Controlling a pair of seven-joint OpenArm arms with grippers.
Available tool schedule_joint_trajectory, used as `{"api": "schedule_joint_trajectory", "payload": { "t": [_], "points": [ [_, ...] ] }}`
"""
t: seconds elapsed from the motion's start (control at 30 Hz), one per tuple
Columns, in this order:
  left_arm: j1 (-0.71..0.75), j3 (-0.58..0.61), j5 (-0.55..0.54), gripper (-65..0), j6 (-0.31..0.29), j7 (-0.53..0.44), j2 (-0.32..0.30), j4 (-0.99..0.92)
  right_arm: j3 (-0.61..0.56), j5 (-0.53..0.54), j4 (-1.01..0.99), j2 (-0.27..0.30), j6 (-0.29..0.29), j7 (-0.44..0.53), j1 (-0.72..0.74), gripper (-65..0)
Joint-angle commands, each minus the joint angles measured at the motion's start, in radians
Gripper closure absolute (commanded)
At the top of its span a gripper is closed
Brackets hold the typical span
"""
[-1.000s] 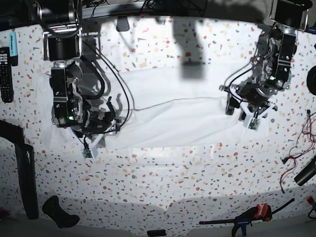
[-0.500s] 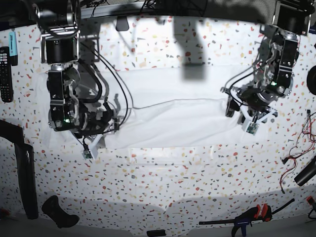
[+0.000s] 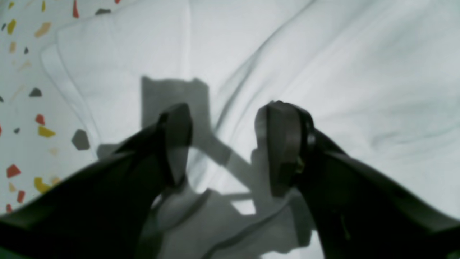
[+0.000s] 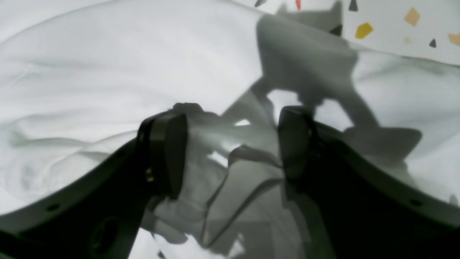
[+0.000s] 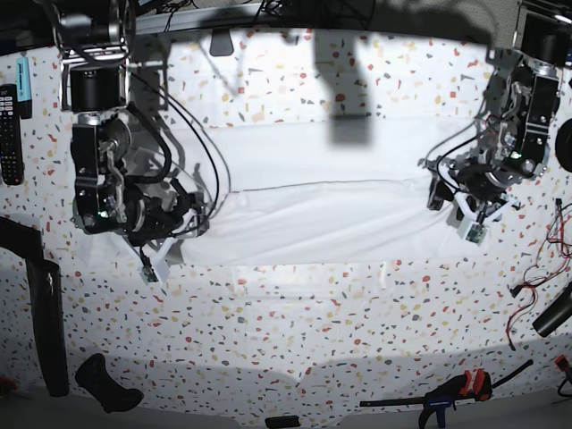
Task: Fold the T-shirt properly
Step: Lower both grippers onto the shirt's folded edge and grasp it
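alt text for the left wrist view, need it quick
Open left hand seen from just above a wrinkled white T-shirt, its two dark fingers apart with only cloth and shadow between them. A strip of speckled table shows at the left edge.

One white shirt (image 5: 313,206), spread flat on the speckled surface (image 5: 295,331). Two robot arms, one on each side: left gripper (image 5: 460,210), right gripper (image 5: 165,237). One remote (image 5: 9,134) at the left edge. One clamp (image 5: 451,393) with red and black grips near the front. One bundle of red wires (image 5: 536,268) at right.
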Motion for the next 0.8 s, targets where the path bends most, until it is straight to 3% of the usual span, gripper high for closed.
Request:
{"api": "schedule_joint_trajectory", "payload": {
  "t": [0.0, 0.13, 0.27, 0.43, 0.67, 0.77],
  "points": [
    [0.016, -0.006, 0.078, -32.0, 0.035, 0.127, -0.032, -0.022, 0.002, -0.07, -0.009, 0.017, -0.01, -0.161, -0.034, -39.6],
    [0.016, -0.006, 0.078, -32.0, 0.035, 0.127, -0.032, -0.022, 0.002, 0.03, 0.107, 0.017, 0.071, -0.193, -0.052, -39.6],
    [0.016, -0.006, 0.078, -32.0, 0.035, 0.127, -0.032, -0.022, 0.002, 0.117, 0.292, 0.017, 0.079, -0.219, -0.062, -39.6],
    [0.016, -0.006, 0.078, -32.0, 0.035, 0.129, -0.032, -0.022, 0.003, 0.094, 0.446, 0.017, 0.079, -0.218, -0.06, -39.6],
    [0.019, -0.006, 0.078, -32.0, 0.035, 0.16, -0.032, -0.022, 0.007, 0.051, 0.459, 0.017, 0.077, -0.22, -0.098, -39.6],
    [0.019, -0.006, 0.078, -32.0, 0.035, 0.16, -0.032, -0.022, 0.008, -0.026, 0.47, 0.018, 0.077, -0.219, -0.15, -39.6]
  ]
}}
